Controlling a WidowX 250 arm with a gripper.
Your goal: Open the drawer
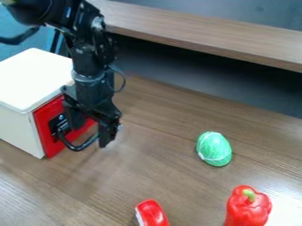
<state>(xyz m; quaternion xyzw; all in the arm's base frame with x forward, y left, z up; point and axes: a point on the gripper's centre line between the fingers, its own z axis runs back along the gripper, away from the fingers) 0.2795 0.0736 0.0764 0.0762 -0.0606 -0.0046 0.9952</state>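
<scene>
Before Anything Is Pulled, Settle the Hold

Although the work lies farther back, the glossy red toy pepper with a green stem (247, 209) stands nearest on the brown wood-grained table (183, 183), at the lower right, with a rounded red-and-white object (152, 214) to its left at the bottom edge. Beyond them lies a green egg-shaped toy with pale streaks (214, 149), well apart from the drawer's likely path.

Past these, at the left, the curved black bar handle (75, 148) juts from the red drawer front (46, 141). The black robot gripper (90, 135) hangs down at it, its jaws spread with a clear gap between them. They do not look clamped on anything; whether either touches the handle I cannot tell.

The step in hand, I judge, is hooking or gripping that handle. Get the bar well between the jaws before loading it, as a shallow hold could slide off the curve. Then draw straight out from the front, low and level; a lift or sideways drag might bind the drawer or shift the box.

The drawer looks shut in its white box-shaped cabinet (32, 79). Farthest back runs a long brown wooden ledge (206, 35).
</scene>
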